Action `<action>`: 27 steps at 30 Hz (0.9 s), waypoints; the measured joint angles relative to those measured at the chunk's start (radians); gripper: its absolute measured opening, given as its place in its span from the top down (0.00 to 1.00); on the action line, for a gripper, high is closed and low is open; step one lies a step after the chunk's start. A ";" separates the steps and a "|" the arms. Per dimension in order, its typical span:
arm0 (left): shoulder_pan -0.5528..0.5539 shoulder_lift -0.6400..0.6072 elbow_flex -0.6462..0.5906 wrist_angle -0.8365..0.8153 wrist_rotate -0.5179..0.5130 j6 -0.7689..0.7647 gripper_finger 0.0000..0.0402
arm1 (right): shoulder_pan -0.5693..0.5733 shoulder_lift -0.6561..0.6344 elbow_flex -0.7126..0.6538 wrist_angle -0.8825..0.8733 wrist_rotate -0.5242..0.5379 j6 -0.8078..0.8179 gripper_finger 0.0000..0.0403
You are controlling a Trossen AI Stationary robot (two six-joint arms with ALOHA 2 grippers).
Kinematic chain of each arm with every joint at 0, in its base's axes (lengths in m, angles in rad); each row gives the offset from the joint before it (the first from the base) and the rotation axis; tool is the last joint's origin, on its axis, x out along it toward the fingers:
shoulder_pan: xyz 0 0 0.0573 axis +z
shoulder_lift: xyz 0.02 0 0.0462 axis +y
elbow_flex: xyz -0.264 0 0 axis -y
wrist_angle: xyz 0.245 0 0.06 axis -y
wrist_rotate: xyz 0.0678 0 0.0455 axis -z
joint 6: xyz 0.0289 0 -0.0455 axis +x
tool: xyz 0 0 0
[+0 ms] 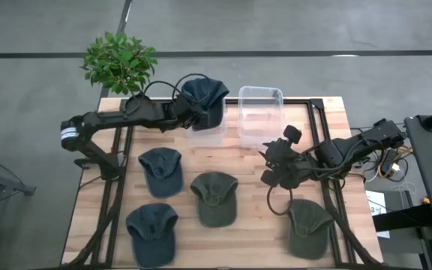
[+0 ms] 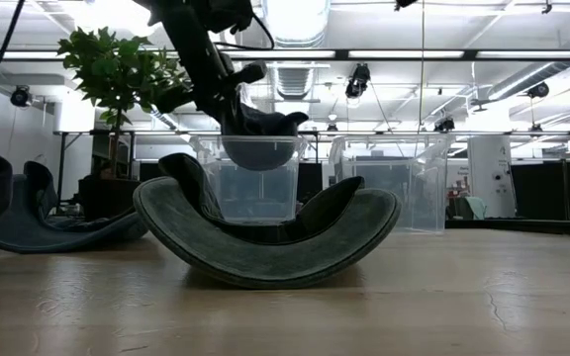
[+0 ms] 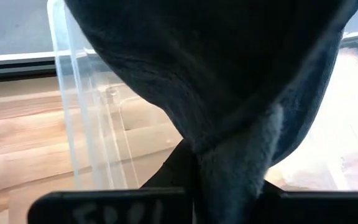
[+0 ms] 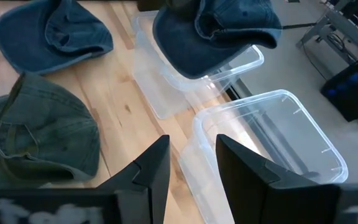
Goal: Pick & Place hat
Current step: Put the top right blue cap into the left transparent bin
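Note:
My left gripper [image 1: 188, 112] reaches from the table's left and is shut on a dark blue hat [image 1: 206, 99], which hangs over the left clear bin [image 1: 207, 133] at the far edge. The low view shows that hat [image 2: 257, 138] dipping into the bin's mouth [image 2: 255, 193]. The right wrist view shows the hat [image 4: 213, 31] across the bin's top. My right gripper [image 4: 192, 168] is open and hovers near the table's middle right [image 1: 280, 166], touching nothing. Two blue hats [image 1: 161, 171] [image 1: 151, 232] and two green hats [image 1: 214, 198] [image 1: 310, 228] lie crown-down on the table. My left gripper pinches a bunched fold of the blue hat's cloth [image 3: 232, 165] between its two fingers, coming at a downward slant from the table's left. The hat hangs at the fingertips, off the table, with its underside [image 2: 260, 158] below the bin's rim. Whether it touches the rim cannot be told.
A second clear bin [image 1: 260, 114] stands right of the first at the far edge. A potted plant [image 1: 118, 61] sits at the far left corner. Black frame rails [image 1: 118, 161] run along both sides of the wooden table. Cables trail from the right arm [image 1: 351, 150].

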 joint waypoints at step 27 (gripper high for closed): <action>0.004 -0.003 -0.013 0.011 -0.003 0.001 0.94 | 0.000 -0.002 -0.014 0.003 0.000 -0.005 0.68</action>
